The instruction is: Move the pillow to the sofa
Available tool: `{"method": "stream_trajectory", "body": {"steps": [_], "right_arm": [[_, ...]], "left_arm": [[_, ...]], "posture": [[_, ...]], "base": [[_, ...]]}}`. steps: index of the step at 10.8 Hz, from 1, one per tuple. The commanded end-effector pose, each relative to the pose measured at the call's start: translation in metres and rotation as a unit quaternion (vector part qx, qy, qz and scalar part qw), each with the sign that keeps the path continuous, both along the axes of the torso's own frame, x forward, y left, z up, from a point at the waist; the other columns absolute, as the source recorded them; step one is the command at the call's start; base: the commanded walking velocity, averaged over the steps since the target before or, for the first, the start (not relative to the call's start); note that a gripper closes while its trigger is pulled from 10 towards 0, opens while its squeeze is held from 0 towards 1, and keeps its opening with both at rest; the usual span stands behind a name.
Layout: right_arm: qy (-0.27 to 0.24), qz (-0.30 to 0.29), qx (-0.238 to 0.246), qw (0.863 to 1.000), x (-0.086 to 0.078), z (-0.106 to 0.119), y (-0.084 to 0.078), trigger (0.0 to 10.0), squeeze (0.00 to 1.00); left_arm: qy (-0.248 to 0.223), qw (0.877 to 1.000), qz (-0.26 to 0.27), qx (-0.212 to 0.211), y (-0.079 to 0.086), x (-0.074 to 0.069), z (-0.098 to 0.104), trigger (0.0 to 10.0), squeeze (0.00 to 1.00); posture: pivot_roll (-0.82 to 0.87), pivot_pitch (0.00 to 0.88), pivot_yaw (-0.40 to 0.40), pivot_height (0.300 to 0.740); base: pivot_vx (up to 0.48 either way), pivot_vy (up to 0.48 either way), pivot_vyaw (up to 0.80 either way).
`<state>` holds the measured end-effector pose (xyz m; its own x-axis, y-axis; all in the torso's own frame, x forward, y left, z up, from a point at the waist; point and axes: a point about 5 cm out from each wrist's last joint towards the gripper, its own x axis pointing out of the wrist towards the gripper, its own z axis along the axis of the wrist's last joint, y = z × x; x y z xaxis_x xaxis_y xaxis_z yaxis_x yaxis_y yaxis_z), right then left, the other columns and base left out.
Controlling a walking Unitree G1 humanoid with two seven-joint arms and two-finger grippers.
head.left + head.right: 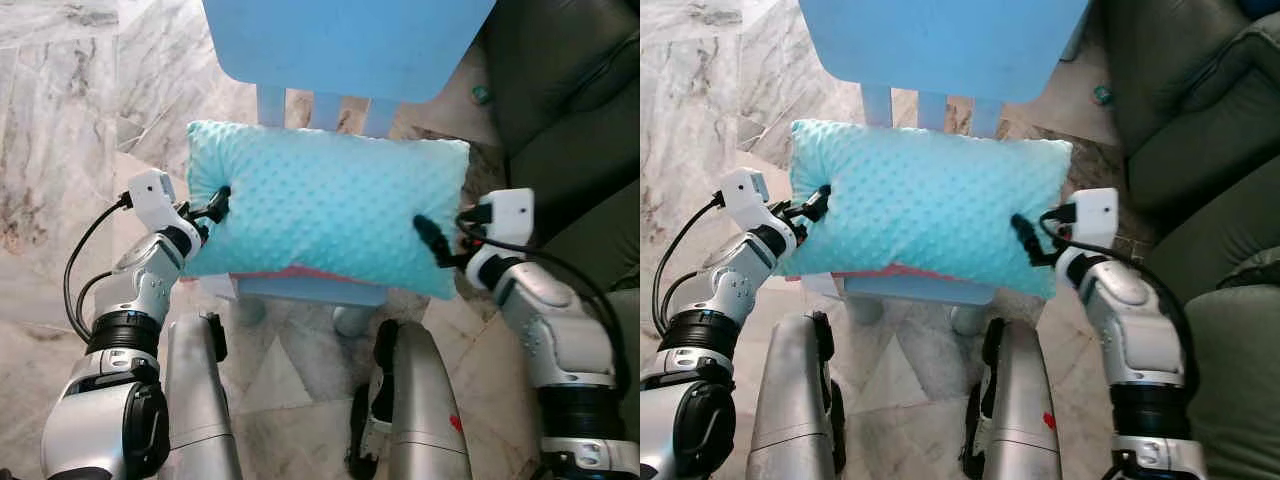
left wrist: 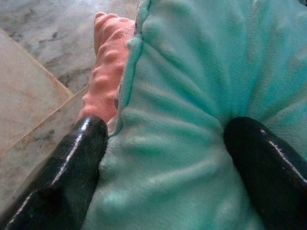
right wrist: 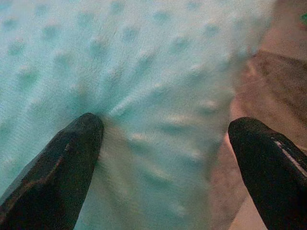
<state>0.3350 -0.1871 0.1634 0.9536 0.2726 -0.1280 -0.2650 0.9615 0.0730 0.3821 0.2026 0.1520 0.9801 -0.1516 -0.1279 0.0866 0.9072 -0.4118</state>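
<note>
We see the teal pillow (image 1: 330, 205) lying over the blue chair (image 1: 345, 40), the dark sofa (image 1: 570, 110) beside it. Left gripper (image 1: 215, 205) and right gripper (image 1: 432, 240) each pinch a pillow end.

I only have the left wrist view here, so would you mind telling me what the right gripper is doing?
Observer: The right gripper has its fingers pressed into the pillow at its right end.
Operator: Thank you. What is the pillow resting on?
Observer: It lies across a light blue chair, which stands on a marble floor.
Operator: And where is the sofa from here?
Observer: The dark green sofa is to the robot's right, just past the chair.
</note>
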Motion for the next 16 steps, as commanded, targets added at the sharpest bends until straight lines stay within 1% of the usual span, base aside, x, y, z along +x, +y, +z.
{"method": "stream_trajectory", "body": {"steps": [1,2,3,4,5,6,7,8,9,11,12,13,14,15,16], "right_arm": [[0.029,0.014,0.002,0.999,-0.003,-0.012,0.004,10.0,0.0],[0.039,0.021,-0.01,0.999,-0.005,-0.017,0.007,10.0,0.0],[0.037,0.018,-0.027,0.999,-0.005,-0.019,0.007,10.0,0.0],[0.037,0.018,-0.032,0.999,-0.005,-0.019,0.007,10.0,0.0],[0.023,0.01,-0.047,0.999,-0.004,-0.017,0.005,10.0,0.0],[-0.003,-0.021,-0.052,0.998,0.0,-0.008,-0.006,10.0,0.0],[-0.017,-0.053,-0.046,0.997,0.004,-0.001,-0.019,10.0,0.0],[-0.019,-0.072,-0.042,0.996,0.005,0.0,-0.027,10.0,0.0],[-0.018,-0.072,-0.041,0.996,0.005,0.0,-0.027,10.0,0.0],[0.011,-0.094,-0.032,0.995,0.006,-0.013,-0.039,10.0,0.0],[0.036,-0.095,-0.021,0.995,0.005,-0.023,-0.039,10.0,0.0],[0.067,-0.082,0.008,0.994,0.007,-0.036,-0.033,10.0,0.0],[0.074,-0.077,0.017,0.994,0.007,-0.039,-0.03,10.0,0.0],[0.086,-0.051,0.046,0.994,0.009,-0.045,-0.017,10.0,0.0],[0.087,-0.044,0.054,0.994,0.011,-0.045,-0.013,10.0,0.0]], "left_arm": [[0.026,0.999,-0.018,0.004,-0.004,-0.002,-0.011,10.0,0.0],[0.031,0.999,-0.026,0.007,-0.004,-0.003,-0.012,10.0,0.0],[0.04,0.998,-0.037,0.013,-0.005,-0.003,-0.014,10.0,0.0],[0.045,0.998,-0.04,0.015,-0.006,-0.004,-0.015,10.0,0.0],[0.048,0.998,-0.042,0.019,-0.005,-0.004,-0.016,10.0,0.0],[0.05,0.998,-0.041,0.023,-0.003,-0.004,-0.016,10.0,0.0],[0.051,0.998,-0.039,0.026,0.0,-0.004,-0.016,10.0,0.0],[0.052,0.998,-0.038,0.028,0.002,-0.004,-0.016,10.0,0.0],[0.052,0.998,-0.038,0.028,0.002,-0.004,-0.015,10.0,0.0],[0.051,0.998,-0.038,0.027,0.004,-0.004,-0.014,10.0,0.0],[0.052,0.997,-0.042,0.025,0.004,-0.004,-0.015,10.0,0.0],[0.054,0.997,-0.047,0.026,0.004,-0.005,-0.016,10.0,0.0],[0.055,0.997,-0.049,0.028,0.004,-0.005,-0.017,10.0,0.0],[0.059,0.996,-0.068,0.024,0.0,-0.006,-0.018,10.0,0.0],[0.058,0.996,-0.071,0.023,-0.001,-0.006,-0.018,10.0,0.0]], "posture": [[-0.04,0.414,-0.08,0.512],[-0.04,0.414,-0.08,0.512],[-0.04,0.414,-0.081,0.512],[-0.04,0.414,-0.081,0.512],[-0.04,0.414,-0.081,0.512],[-0.04,0.418,-0.08,0.512],[-0.04,0.42,-0.081,0.512],[-0.04,0.421,-0.081,0.512],[-0.04,0.421,-0.081,0.512],[-0.04,0.424,-0.084,0.512],[-0.04,0.426,-0.085,0.512],[-0.04,0.426,-0.085,0.512],[-0.04,0.426,-0.085,0.512],[-0.03,0.429,-0.084,0.512],[-0.02,0.431,-0.083,0.512]], "base": [[0.0,0.0,0.0],[0.0,0.0,0.0],[0.0,0.0,0.0],[0.0,0.0,0.0],[0.0,0.0,0.0],[0.0,0.0,0.0],[0.0,0.0,0.0],[0.0,0.0,0.0],[0.0,0.0,0.0],[0.0,0.0,0.0],[0.0,0.0,0.0],[0.0,0.0,0.0],[0.0,0.0,0.0],[0.0,0.0,0.0],[0.0,0.0,0.0]]}}
